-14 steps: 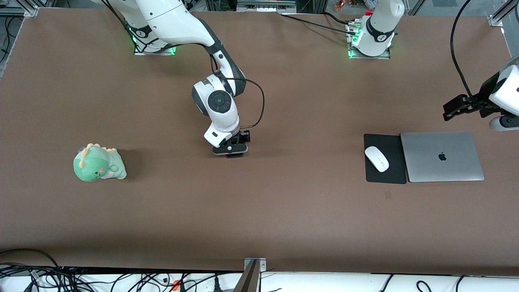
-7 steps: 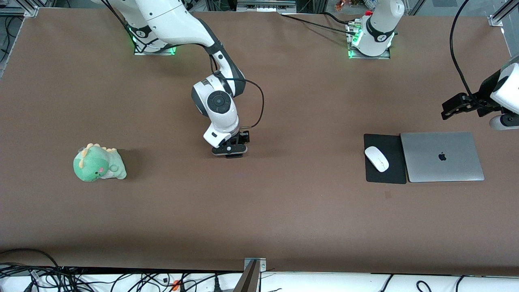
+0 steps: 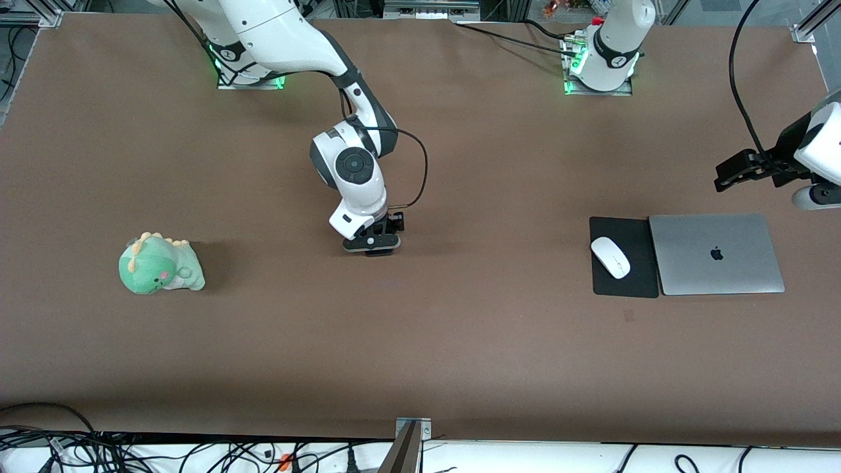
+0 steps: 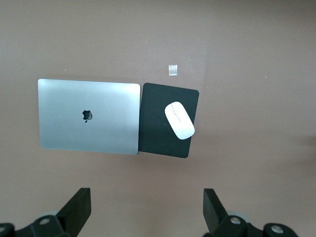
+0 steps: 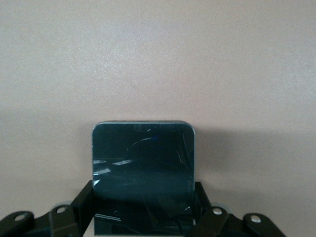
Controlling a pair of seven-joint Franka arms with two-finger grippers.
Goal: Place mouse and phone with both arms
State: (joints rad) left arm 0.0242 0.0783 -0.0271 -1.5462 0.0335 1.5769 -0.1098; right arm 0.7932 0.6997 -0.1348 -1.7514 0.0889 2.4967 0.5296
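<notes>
The white mouse (image 3: 610, 257) lies on a black mouse pad (image 3: 636, 276) beside a closed silver laptop (image 3: 716, 253), toward the left arm's end of the table. The mouse also shows in the left wrist view (image 4: 179, 120). My left gripper (image 3: 728, 177) hangs open and empty in the air over the table by the laptop; in its own view (image 4: 146, 212) the fingers stand wide apart. My right gripper (image 3: 373, 247) is down at the table's middle. In its own view (image 5: 143, 210) it is shut on the black phone (image 5: 143, 163), a finger against each long side. The front view hides the phone.
A green dinosaur plush (image 3: 159, 264) sits toward the right arm's end of the table. A small tape mark (image 3: 629, 316) lies nearer the front camera than the mouse pad. Cables run along the table's front edge.
The left gripper has barely moved near the laptop. The right gripper has barely shifted at the table's middle. The mouse has not moved.
</notes>
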